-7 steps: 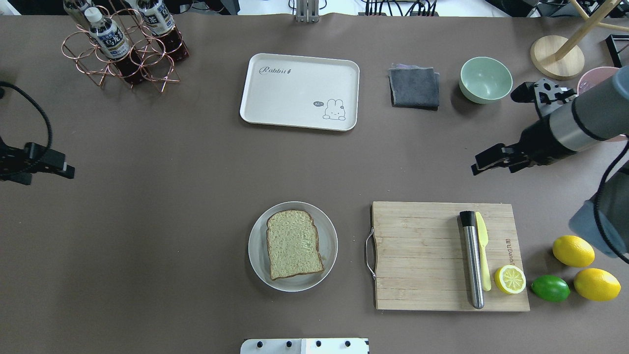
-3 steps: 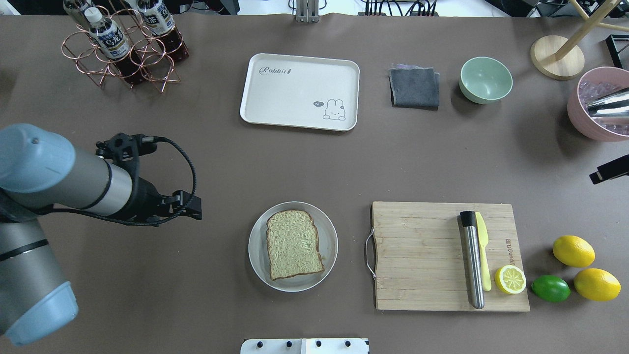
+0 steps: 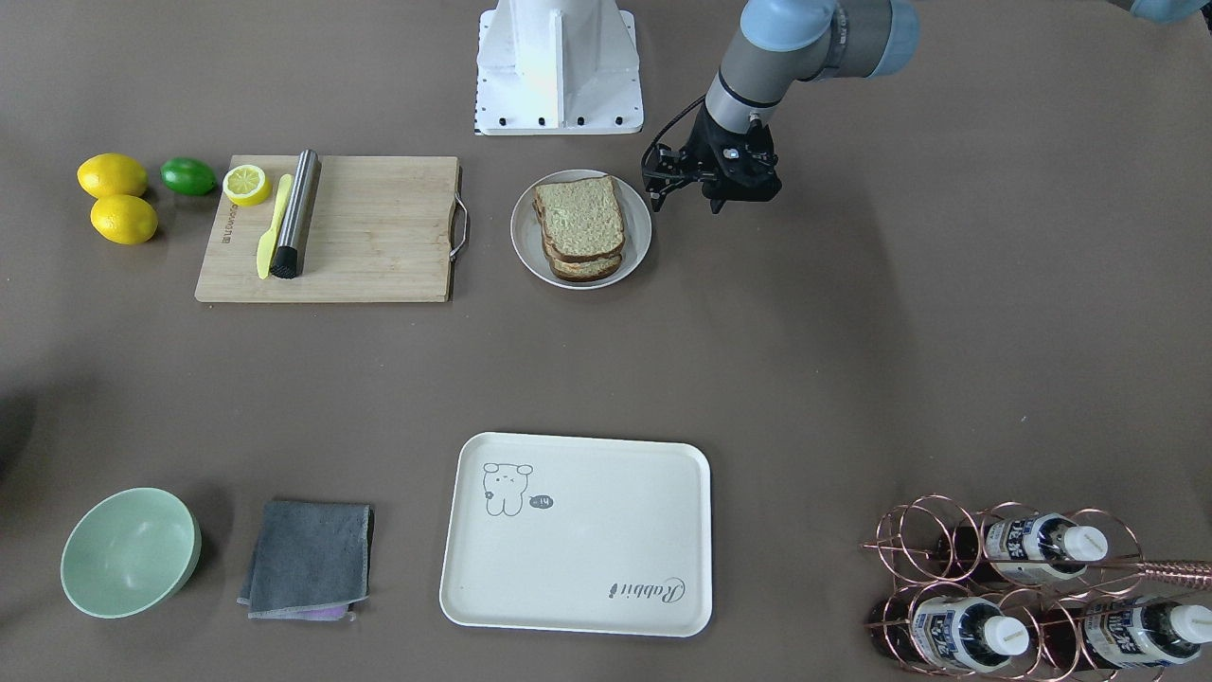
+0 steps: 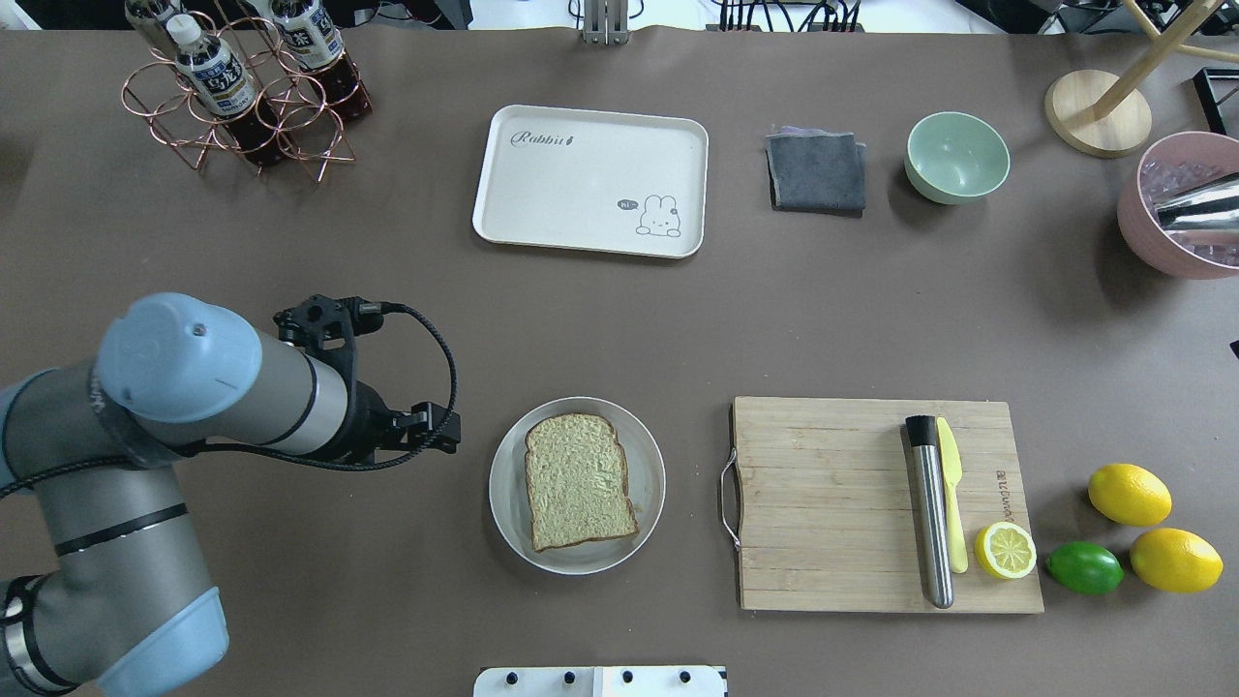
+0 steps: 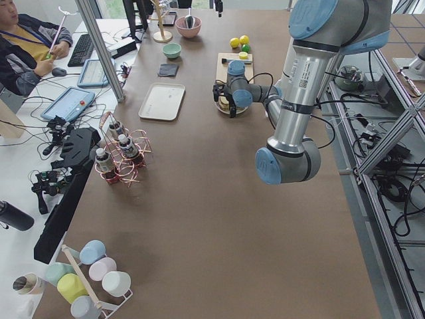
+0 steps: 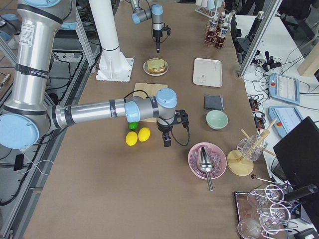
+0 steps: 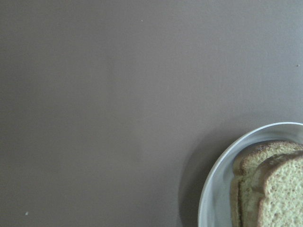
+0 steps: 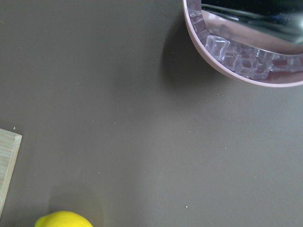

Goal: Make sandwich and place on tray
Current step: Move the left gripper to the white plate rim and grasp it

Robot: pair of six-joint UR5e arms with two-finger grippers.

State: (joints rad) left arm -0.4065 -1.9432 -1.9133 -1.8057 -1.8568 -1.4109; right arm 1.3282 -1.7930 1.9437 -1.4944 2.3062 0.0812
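The sandwich (image 4: 579, 481) lies on a round white plate (image 4: 507, 503) as stacked brown-crusted bread slices; no egg shows between them. It also shows in the front-facing view (image 3: 579, 225) and at the lower right of the left wrist view (image 7: 270, 189). The cream tray (image 4: 590, 181) with the "Rabbit" script lies bare beyond the plate. My left gripper (image 4: 447, 433) points down just left of the plate, apart from it, and looks open and empty (image 3: 686, 201). My right gripper (image 6: 167, 141) hangs near the lemons; it is open.
A wooden cutting board (image 4: 832, 503) with a steel rod, yellow knife and half lemon lies right of the plate. Two lemons and a lime (image 4: 1084, 567), a grey cloth (image 4: 816, 172), a green bowl (image 4: 956, 157), a pink ice bowl (image 4: 1176, 208) and a bottle rack (image 4: 242, 92) stand around.
My left arm has swung in from the left edge to right beside the plate. My right arm has pulled back out of the overhead view. The sandwich has not moved.
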